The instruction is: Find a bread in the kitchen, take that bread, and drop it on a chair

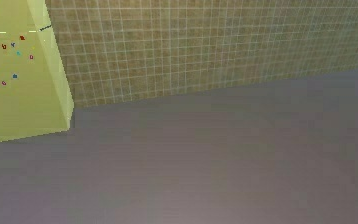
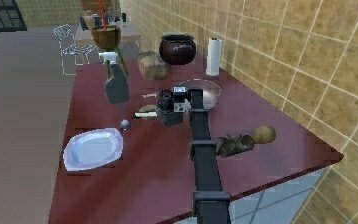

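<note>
While the arm extends over the dark red wooden worktop (image 2: 147,180), noted left to right: oblong white plate (image 2: 92,148); grey spray bottle (image 2: 115,80); brown crusty bread loaf (image 2: 152,66) toward the far end; gripper (image 2: 155,108) nearer than the loaf, small items around it, so cannot tell whether it holds anything. Judgement: loaf light, soft, crushable; grasp across its narrow width.
</note>
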Controlling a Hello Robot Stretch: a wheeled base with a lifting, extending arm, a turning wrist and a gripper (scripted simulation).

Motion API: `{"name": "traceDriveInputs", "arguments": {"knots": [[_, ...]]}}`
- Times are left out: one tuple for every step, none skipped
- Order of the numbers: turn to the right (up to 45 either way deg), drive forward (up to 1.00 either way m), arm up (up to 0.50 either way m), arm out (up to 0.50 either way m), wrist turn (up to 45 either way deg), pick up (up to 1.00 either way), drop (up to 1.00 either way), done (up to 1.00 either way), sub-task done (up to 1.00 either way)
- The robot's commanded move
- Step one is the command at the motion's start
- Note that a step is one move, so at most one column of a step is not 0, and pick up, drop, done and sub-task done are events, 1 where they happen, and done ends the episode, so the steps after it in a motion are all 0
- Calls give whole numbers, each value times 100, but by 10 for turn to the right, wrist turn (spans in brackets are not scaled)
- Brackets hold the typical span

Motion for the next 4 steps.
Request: {"name": "traceDriveInputs", "arguments": {"knots": [[0,0,10,0,0,0,0,0,0],[0,0,4,0,0,0,0,0,0],[0,0,0,0,-450,0,0,0,0],[0,0,0,0,-450,0,0,0,0]]}}
